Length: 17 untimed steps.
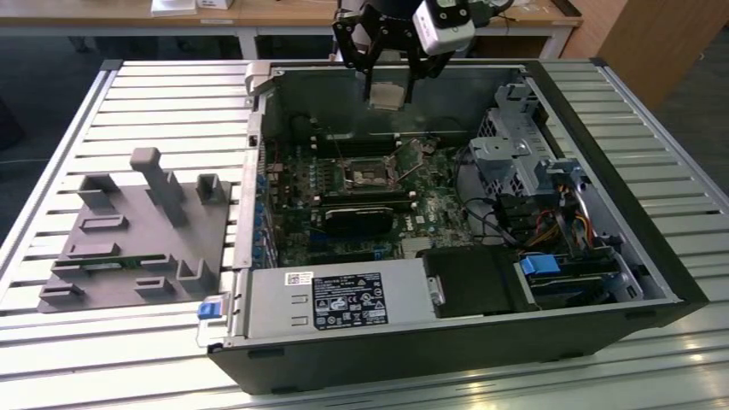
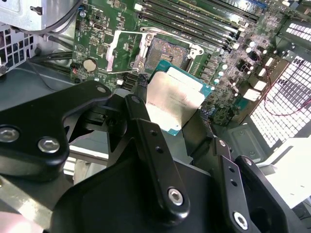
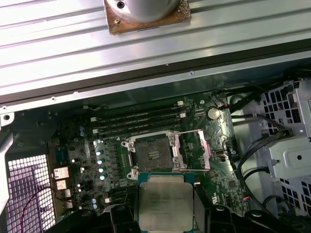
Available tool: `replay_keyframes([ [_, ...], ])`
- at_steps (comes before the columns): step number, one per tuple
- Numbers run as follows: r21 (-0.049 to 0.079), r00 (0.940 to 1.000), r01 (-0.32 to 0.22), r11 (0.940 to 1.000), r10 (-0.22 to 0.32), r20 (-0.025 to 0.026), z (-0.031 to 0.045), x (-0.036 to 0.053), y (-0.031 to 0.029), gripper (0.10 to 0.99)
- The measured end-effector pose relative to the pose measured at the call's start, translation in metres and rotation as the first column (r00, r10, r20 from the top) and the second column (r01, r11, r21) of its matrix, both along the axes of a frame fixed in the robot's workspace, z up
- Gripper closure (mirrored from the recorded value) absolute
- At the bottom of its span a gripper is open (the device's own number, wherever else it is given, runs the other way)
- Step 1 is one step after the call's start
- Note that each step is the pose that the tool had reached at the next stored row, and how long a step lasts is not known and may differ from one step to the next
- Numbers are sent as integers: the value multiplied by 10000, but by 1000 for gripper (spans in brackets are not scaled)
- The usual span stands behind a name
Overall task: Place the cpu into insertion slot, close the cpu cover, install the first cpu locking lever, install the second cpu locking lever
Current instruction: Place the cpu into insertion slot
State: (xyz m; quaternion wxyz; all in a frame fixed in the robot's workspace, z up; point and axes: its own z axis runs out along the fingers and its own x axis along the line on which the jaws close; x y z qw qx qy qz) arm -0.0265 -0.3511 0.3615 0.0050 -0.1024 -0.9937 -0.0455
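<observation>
My gripper (image 1: 387, 85) hangs over the back of the open computer case, shut on the cpu (image 1: 387, 95), a small silvery square chip. In both wrist views the cpu (image 2: 175, 99) (image 3: 166, 201) sits flat between the black fingers (image 2: 146, 131), well above and to one side of the insertion slot (image 2: 167, 51) (image 3: 151, 153). In the exterior view the insertion slot (image 1: 367, 177) lies lower, on the green board in the middle of the case, its dark centre bare. The cpu cover (image 3: 197, 148) (image 2: 121, 48) stands swung open beside the slot.
Long black memory slots (image 3: 141, 121) run beside the socket. A black heatsink-like block (image 1: 358, 218), a drive cage (image 1: 524, 158) with cables and a power supply (image 1: 341, 299) crowd the case. A grey fixture (image 1: 125, 231) sits on the slatted table at the exterior view's left.
</observation>
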Motion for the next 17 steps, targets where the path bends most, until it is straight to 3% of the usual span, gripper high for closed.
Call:
replay_keyframes([
  [6,0,9999,115,9999,-115,0,-4,0,0,549],
  [11,0,9986,533,9986,-533,0,-13,0,0,549],
  [17,0,9916,1291,9916,-1291,0,-28,0,2,549],
])
